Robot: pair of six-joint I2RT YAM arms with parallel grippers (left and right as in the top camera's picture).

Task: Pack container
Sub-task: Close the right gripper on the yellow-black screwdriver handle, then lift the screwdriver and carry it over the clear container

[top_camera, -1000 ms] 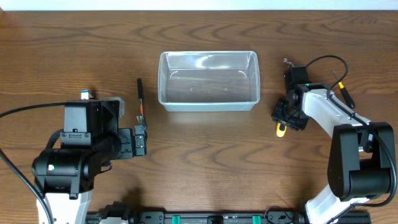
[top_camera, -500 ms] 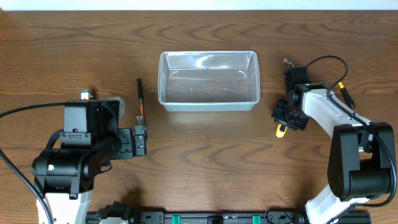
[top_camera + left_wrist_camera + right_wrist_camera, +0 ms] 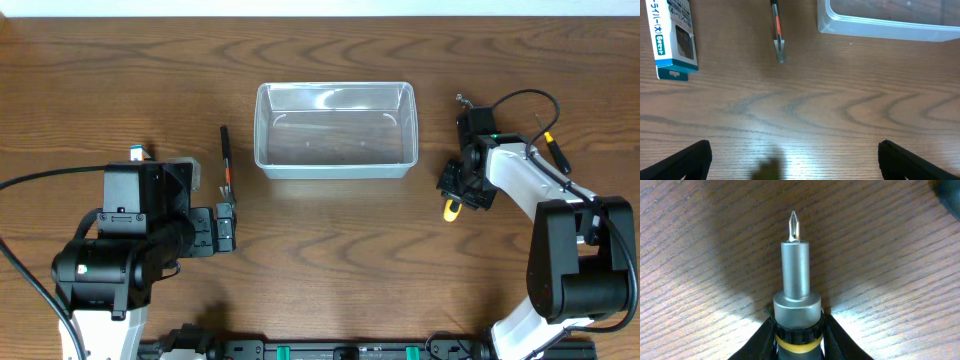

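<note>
Right end effector (image 3: 799, 341) is seen pinching a screwdriver (image 3: 799, 280). Its two dark fingers (image 3: 760, 347) are pressed against either side of the black handle, just behind a yellow band. In the right wrist view the silver shaft and cross-point bit are shown pointing away from the camera over the wood-grain surface (image 3: 900, 280). Whether the bit touches the wood cannot be told. In the overhead view this end effector (image 3: 460, 188) is found to the right of the container (image 3: 335, 170), near its right end but apart from it. A yellow part of the held tool is seen jutting toward the near edge.

Left end effector (image 3: 790, 162) is held spread wide. One dark fingertip is shown at each lower corner of the left wrist view, and the bare surface is seen between them. From overhead it is placed well to the left of the container and nearer the front edge.

The container is set at the upper middle of the surface with its long side running left to right, and the wood is visible through its clear walls. A slim black-and-orange tool (image 3: 226, 165) is laid just left of the container, apart from it, with its metal tip turned toward the left end effector. A blue-and-white box (image 3: 672, 40) is laid farther left and is largely hidden by the left arm in the overhead view.
</note>
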